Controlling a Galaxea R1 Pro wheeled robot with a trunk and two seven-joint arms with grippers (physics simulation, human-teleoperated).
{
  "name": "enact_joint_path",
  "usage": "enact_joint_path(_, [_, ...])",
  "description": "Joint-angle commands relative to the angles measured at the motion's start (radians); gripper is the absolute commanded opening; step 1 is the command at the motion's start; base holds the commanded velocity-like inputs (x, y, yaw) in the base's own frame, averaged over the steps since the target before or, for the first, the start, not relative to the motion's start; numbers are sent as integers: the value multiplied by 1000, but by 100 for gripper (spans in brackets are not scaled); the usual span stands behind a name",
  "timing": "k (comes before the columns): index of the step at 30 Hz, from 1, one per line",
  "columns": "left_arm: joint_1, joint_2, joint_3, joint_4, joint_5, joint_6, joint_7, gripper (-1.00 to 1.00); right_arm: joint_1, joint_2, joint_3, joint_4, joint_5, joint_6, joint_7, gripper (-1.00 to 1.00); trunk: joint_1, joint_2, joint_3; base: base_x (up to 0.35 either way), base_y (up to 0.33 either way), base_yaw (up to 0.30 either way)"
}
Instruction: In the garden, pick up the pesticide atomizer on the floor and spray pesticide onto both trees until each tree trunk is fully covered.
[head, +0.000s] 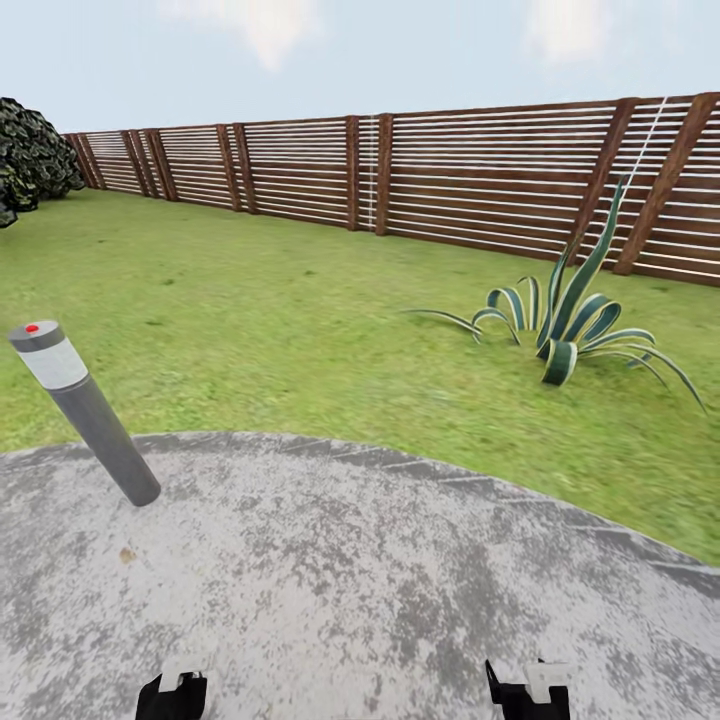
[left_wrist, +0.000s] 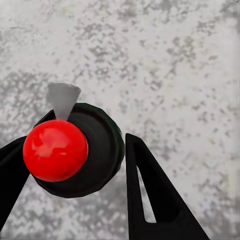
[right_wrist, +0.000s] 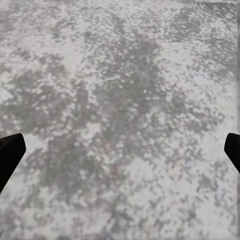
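Note:
The pesticide atomizer (left_wrist: 102, 145), a round black body with a red ball cap and a pale grey nozzle, sits between the black fingers of my left gripper (left_wrist: 75, 142), which is shut on it. That gripper (head: 172, 692) hangs low over grey mottled paving (head: 350, 580). My right gripper (head: 528, 690) is open over the same paving, its fingertips far apart at the edges of the right wrist view (right_wrist: 120, 150), with nothing between them. The garden lawn (head: 250, 310) stretches ahead to the slatted fence (head: 400, 175). Both trees and their trunks are out of view.
A grey bollard light (head: 85, 410) with a red dot on top leans at the paving's left edge. A striped spiky low plant (head: 570, 325) grows on the grass to the right. A dark bushy shrub (head: 30, 160) stands at the far left.

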Motion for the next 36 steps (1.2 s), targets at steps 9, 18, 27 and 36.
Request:
enact_joint_path(9, [0, 0, 2, 2, 3, -3, 0, -100, 0, 0, 0, 1, 1, -3, -1, 100, -35, 63, 28, 0, 0, 0])
enact_joint_path(18, [0, 0, 2, 2, 2, -17, 0, -100, 0, 0, 0, 1, 1, -3, -1, 100, -69, 126, 65, 0, 0, 0])
enact_joint_path(27, [-1, -2, 2, 32, 1, -58, 0, -100, 0, 1, 1, 1, 1, -3, -1, 100, -88, 161, 94, 0, 0, 17])
enact_joint_path(36, [-1, -5, 2, 32, 1, -59, 3, -100, 0, 3, 1, 2, 1, -3, -1, 100, -88, 161, 103, 0, 0, 194])
